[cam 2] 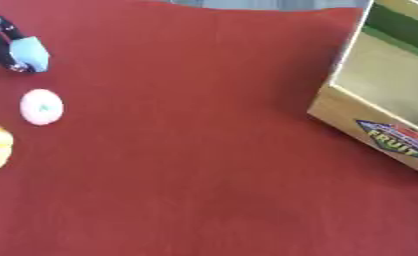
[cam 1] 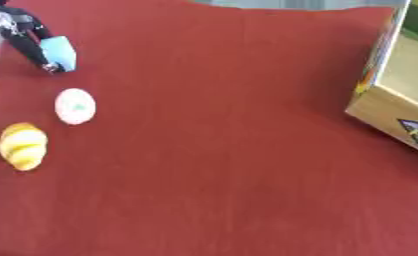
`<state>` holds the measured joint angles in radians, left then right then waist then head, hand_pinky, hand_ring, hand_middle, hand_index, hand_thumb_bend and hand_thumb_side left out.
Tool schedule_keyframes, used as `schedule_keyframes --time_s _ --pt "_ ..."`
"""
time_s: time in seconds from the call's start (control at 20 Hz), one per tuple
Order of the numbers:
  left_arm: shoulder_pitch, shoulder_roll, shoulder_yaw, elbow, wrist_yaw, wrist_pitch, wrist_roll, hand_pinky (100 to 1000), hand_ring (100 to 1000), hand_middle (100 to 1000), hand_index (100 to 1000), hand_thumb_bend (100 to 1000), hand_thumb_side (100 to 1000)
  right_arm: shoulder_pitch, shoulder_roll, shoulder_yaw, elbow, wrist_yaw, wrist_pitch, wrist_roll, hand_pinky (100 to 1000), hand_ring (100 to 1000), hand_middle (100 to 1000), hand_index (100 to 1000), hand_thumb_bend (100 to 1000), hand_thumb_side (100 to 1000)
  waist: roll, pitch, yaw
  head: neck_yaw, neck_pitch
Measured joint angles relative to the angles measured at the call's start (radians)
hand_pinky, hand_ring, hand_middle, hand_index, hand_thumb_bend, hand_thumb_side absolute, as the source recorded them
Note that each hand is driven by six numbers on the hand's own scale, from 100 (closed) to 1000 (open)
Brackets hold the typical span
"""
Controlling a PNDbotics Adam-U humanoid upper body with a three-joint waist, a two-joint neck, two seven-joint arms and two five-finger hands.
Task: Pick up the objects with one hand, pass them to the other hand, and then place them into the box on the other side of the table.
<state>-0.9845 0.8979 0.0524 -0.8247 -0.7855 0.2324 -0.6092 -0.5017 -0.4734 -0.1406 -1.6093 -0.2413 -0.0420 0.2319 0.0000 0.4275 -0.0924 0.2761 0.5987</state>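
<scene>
Both views are soft and blurred throughout, as if smeared by motion; no edge is crisp. The light is even and fairly bright, and the red cloth (cam 1: 230, 150) shows only faint darker folds. The left hand (cam 1: 29, 37) is a dark smear with a pale blue patch (cam 1: 62, 52) at its fingers, details unreadable. Just below the hand, the white round object (cam 1: 75, 106) and the yellow object (cam 1: 23, 145) cast almost no shadow. Far across from the hand, the box (cam 2: 370, 125) has a shadowed edge along its base, and its printed label is fuzzy.
</scene>
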Motion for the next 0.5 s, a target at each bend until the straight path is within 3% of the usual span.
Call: schedule_keyframes --time_s 0.15,0.5 --pt "0.0 0.0 0.0 0.005 0.003 -0.001 0.0 856 765 697 539 389 100 0.0 0.0 0.0 0.0 0.0 0.0 0.0 872 858 742 891 331 295 0.0 0.0 0.0 0.0 0.0" --pt "-0.001 -0.002 -0.001 0.004 0.016 0.001 -0.012 836 723 642 446 312 100 0.0 -0.001 -0.001 -0.005 0.0 -0.001 0.001 872 859 743 891 320 286 0.0 -0.001 0.012 -0.009 0.004"
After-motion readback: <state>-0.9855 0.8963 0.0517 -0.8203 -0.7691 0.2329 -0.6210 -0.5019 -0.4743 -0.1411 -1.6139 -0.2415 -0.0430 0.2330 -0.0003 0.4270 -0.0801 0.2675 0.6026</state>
